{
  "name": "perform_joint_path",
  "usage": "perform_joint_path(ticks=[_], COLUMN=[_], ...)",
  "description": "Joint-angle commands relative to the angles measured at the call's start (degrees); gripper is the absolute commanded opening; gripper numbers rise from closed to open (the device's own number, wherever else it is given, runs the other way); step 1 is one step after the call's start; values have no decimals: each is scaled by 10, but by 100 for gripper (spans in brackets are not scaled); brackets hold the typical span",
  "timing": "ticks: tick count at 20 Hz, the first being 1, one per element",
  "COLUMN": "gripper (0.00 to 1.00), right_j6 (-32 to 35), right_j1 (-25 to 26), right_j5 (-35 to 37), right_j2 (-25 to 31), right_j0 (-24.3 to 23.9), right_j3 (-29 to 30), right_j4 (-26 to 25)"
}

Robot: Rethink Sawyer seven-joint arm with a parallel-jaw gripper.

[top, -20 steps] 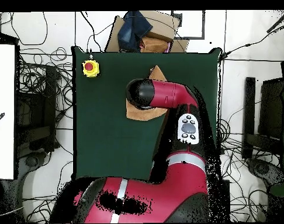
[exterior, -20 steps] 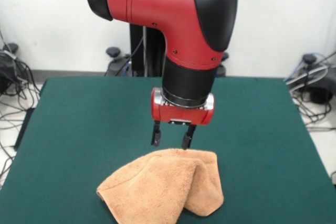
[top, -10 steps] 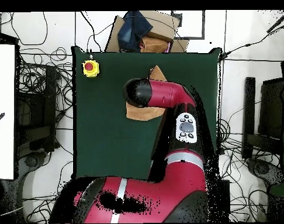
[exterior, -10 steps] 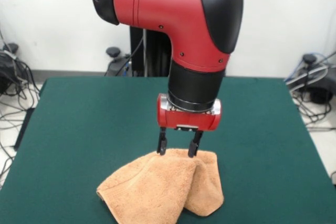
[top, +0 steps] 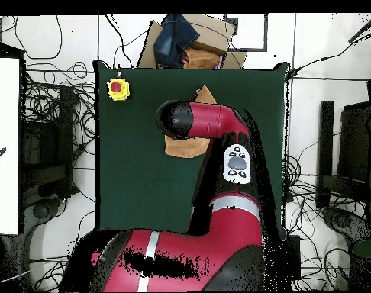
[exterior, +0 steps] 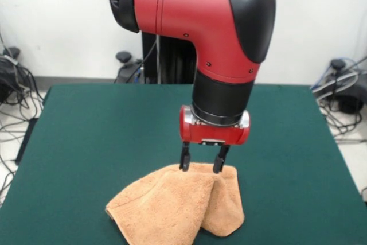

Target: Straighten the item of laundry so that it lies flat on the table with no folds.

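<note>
The peach-orange towel lies folded and bunched near the front edge of the dark green table. In the overhead view only parts of the towel show from under the arm. My gripper is open, its two black fingers straddling the towel's far upper edge, with the tips still above the cloth. It holds nothing.
A yellow box with a red button sits at a table corner in the overhead view. A cardboard box with dark cloth stands beyond the table's far edge. Cables lie on the floor around the table.
My gripper has moved down and to the right in the front view, still above the towel. The towel has not moved.
</note>
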Motion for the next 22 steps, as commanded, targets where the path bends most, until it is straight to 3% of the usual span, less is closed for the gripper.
perform_joint_path(ticks=[1, 5, 12, 16, 19, 22], gripper=[100, 100, 100, 100, 100, 100], right_j6=[47, 43, 40, 31, 36, 49], right_j1=[20, 21, 14, 17, 24, 44], right_j5=[41, -66, -121, -124, -75, -87], right_j2=[36, 63, 76, 74, 49, 45], right_j0=[14, -3, -13, -12, 1, 0], right_j3=[2, 25, 50, 46, 31, 23], right_j4=[-5, -17, -28, -35, -24, -20])
